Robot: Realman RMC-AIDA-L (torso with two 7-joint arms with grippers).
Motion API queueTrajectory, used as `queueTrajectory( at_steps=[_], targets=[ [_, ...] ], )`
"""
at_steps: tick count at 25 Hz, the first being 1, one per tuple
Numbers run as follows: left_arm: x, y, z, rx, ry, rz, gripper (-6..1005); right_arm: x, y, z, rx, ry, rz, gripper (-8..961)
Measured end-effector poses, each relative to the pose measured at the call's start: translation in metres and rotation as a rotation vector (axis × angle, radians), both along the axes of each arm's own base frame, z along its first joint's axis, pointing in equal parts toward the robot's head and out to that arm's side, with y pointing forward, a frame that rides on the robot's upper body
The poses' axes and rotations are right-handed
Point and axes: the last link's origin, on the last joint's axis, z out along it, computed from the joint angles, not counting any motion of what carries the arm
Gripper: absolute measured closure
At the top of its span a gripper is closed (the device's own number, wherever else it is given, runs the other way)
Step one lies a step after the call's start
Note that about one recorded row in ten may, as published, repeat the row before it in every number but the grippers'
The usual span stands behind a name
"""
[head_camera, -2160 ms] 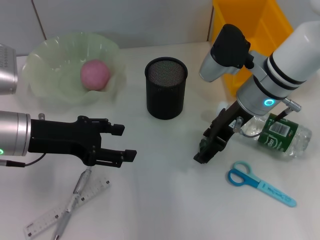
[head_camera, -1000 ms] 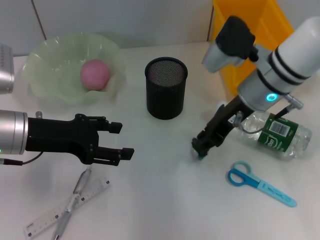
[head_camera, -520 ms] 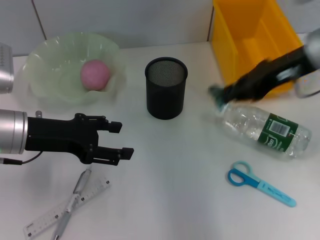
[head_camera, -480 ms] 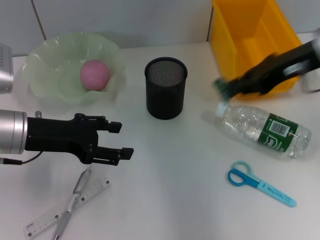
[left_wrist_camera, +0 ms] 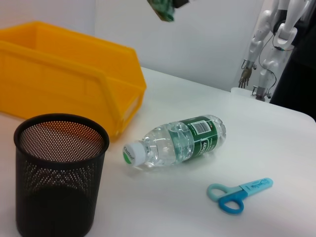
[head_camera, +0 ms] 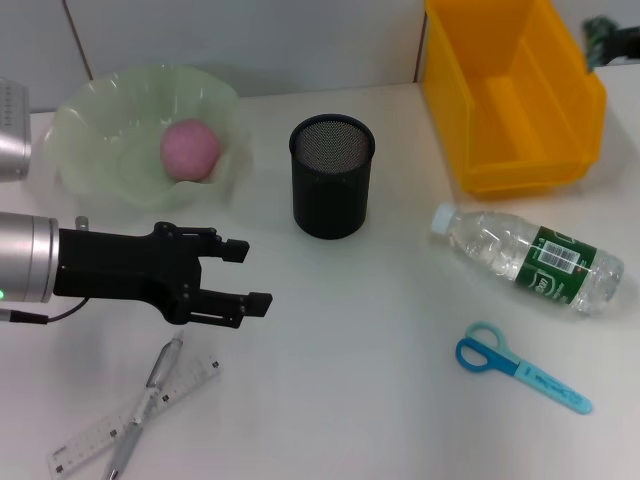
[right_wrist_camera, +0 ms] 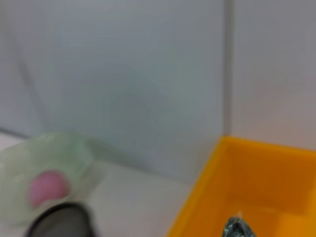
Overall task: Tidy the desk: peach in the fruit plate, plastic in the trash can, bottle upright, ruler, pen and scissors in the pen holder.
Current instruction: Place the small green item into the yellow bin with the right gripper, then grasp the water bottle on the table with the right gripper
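Note:
The pink peach lies in the pale green fruit plate. A clear bottle with a green label lies on its side to the right of the black mesh pen holder. Blue scissors lie nearer the front. The ruler and pen lie crossed at the front left. My left gripper hovers open just above them, holding nothing. My right gripper is high at the far right edge, shut on a scrap of green plastic above the yellow trash can.
The trash can stands at the back right, close behind the bottle's cap. In the right wrist view the plastic hangs over the can's yellow interior. Another robot stands beyond the table's far edge.
My right arm has lifted from the table beside the bottle and swung up and back to the trash can, carrying the plastic. The left arm has stayed still.

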Motion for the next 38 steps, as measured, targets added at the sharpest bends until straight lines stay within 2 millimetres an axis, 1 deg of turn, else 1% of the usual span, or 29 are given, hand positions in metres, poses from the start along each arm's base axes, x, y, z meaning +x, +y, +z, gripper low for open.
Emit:
queueTrajectory(
  at_steps=[3, 5, 8, 11, 16, 19, 25, 31, 36, 38],
  targets=[
    [0.002, 0.001, 0.001, 0.001, 0.0, -0.006, 191, 0.01, 0.007, 0.004, 0.074, -0.007, -0.027, 799],
    [0.002, 0.001, 0.001, 0.001, 0.0, -0.006, 191, 0.015, 0.012, 0.002, 0.096, -0.004, -0.042, 798],
    [0.002, 0.001, 0.001, 0.001, 0.0, -0.006, 191, 0.02, 0.021, -0.009, 0.083, -0.007, -0.055, 797],
    [0.002, 0.001, 0.001, 0.001, 0.0, -0.006, 191, 0.022, 0.03, -0.027, 0.047, -0.03, -0.058, 796],
    [0.002, 0.001, 0.001, 0.001, -0.001, -0.006, 191, 0.023, 0.041, -0.049, 0.019, -0.086, -0.044, 791],
    [0.002, 0.001, 0.001, 0.001, -0.001, -0.006, 191, 0.024, 0.046, -0.057, 0.019, -0.09, -0.049, 779],
    [0.0, 0.0, 0.001, 0.0, -0.002, -0.001, 190, 0.029, 0.048, -0.06, 0.04, -0.078, -0.065, 755],
    [-0.001, -0.001, 0.001, 0.0, -0.002, 0.002, 190, 0.029, 0.047, -0.061, 0.038, -0.073, -0.063, 519],
    [-0.002, -0.002, 0.0, -0.001, -0.003, 0.005, 190, 0.026, 0.042, -0.059, 0.047, -0.024, -0.036, 285],
    [-0.002, -0.002, 0.0, -0.002, -0.003, 0.006, 190, 0.022, 0.038, -0.056, 0.052, 0.006, 0.001, 275]
  ],
)
